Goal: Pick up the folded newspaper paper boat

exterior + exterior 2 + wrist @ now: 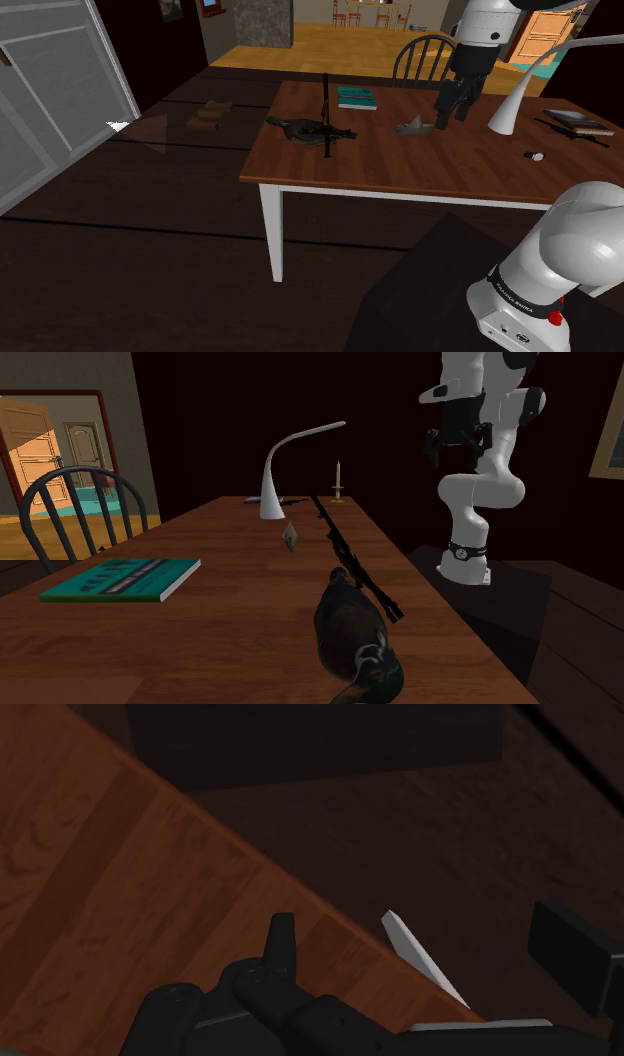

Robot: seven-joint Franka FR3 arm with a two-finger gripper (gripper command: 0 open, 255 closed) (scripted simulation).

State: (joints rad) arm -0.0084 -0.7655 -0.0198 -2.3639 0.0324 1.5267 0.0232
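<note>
The black end effector [453, 118] is hovering spread near the small grey folded paper boat [413, 126]. Closing off-centre is likely risking trouble — flattening it.

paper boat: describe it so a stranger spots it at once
Find the wooden table on white legs. Between its teal book and white lamp sits the paper boat. It is small, grey and peaked; the book lies flat, the lamp stands tall.

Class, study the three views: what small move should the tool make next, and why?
Probably shift the open tool down and toward the shoulder view's back until it hangs over the paper boat. The tool is raised beside the boat, not above it, and the wrist view looks at the table edge.
</note>
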